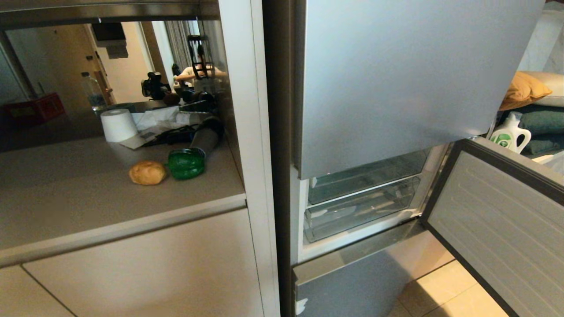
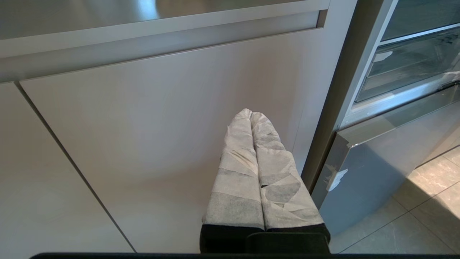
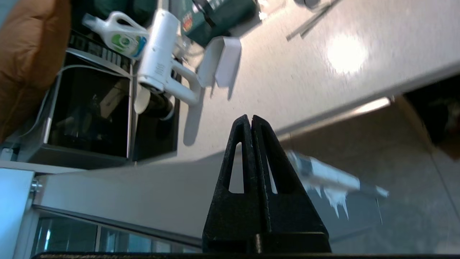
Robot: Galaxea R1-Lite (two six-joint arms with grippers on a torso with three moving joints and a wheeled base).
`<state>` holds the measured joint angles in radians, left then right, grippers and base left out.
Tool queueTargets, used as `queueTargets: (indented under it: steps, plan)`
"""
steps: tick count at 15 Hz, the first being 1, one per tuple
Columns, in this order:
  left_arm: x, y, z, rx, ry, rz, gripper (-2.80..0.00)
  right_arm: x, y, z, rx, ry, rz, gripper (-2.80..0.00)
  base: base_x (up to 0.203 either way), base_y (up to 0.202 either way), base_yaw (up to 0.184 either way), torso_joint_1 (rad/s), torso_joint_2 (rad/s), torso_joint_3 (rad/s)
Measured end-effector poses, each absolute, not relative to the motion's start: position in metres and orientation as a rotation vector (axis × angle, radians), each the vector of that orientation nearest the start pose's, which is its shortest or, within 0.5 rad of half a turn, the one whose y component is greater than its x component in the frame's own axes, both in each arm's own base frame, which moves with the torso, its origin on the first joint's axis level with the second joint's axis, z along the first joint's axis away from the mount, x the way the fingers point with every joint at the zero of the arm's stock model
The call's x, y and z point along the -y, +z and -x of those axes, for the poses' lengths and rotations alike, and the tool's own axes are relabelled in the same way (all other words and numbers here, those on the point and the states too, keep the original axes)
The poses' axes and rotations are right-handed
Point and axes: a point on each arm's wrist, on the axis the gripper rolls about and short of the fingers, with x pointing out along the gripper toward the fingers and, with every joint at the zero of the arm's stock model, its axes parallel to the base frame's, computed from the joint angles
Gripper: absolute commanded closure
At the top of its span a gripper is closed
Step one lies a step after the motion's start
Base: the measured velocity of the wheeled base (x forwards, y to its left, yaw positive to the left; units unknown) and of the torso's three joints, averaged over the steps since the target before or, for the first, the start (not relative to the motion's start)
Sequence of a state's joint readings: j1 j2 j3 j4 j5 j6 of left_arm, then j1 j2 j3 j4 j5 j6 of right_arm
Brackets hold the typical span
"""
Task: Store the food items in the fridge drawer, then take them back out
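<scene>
One potato, one green pepper on counter; both end effectors pressed together, empty.

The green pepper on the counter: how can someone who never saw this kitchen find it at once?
Left of the fridge, a beige counter sits in a recess. The green pepper lies there beside a tan potato. It is the only glossy bright green thing.

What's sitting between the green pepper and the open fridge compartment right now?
In the head view, only bare countertop and the white cabinet side panel separate the green pepper from the open fridge compartment. No loose object lies in that stretch.
</scene>
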<state>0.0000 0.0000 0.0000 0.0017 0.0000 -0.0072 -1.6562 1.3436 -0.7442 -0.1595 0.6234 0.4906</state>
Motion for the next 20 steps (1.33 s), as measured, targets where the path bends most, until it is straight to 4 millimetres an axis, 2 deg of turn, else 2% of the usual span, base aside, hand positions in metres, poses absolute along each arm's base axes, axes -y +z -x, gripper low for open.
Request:
queueTargets:
  steps: [3, 8, 11, 14, 17, 20]
  plan:
    - [0.0, 0.075, 0.023, -0.002, 0.0, 0.007, 0.0, 0.202, 0.196, 0.005, 0.036, -1.068, -0.922, 0.0, 0.0, 0.0, 0.0, 0.0, 0.0, 0.0]
    - [0.0, 0.075, 0.023, -0.002, 0.0, 0.007, 0.0, 0.2, 0.192, 0.005, 0.03, -1.07, -0.932, 0.0, 0.0, 0.0, 0.0, 0.0, 0.0, 0.0]
    - [0.0, 0.075, 0.023, -0.002, 0.0, 0.007, 0.0, 0.182, 0.192, 0.003, 0.035, -1.061, -0.914, 0.0, 0.0, 0.0, 0.0, 0.0, 0.0, 0.0]
    - [0.0, 0.075, 0.023, -0.002, 0.0, 0.007, 0.0, 0.148, 0.203, -0.003, 0.071, -1.003, -0.829, 0.0, 0.0, 0.0, 0.0, 0.0, 0.0, 0.0]
    - [0.0, 0.075, 0.023, -0.002, 0.0, 0.007, 0.0, 0.114, 0.224, -0.013, 0.124, -0.915, -0.698, 0.0, 0.0, 0.0, 0.0, 0.0, 0.0, 0.0]
    - [0.0, 0.075, 0.023, -0.002, 0.0, 0.007, 0.0, 0.098, 0.245, -0.017, 0.193, -0.88, -0.638, 0.0, 0.0, 0.0, 0.0, 0.0, 0.0, 0.0]
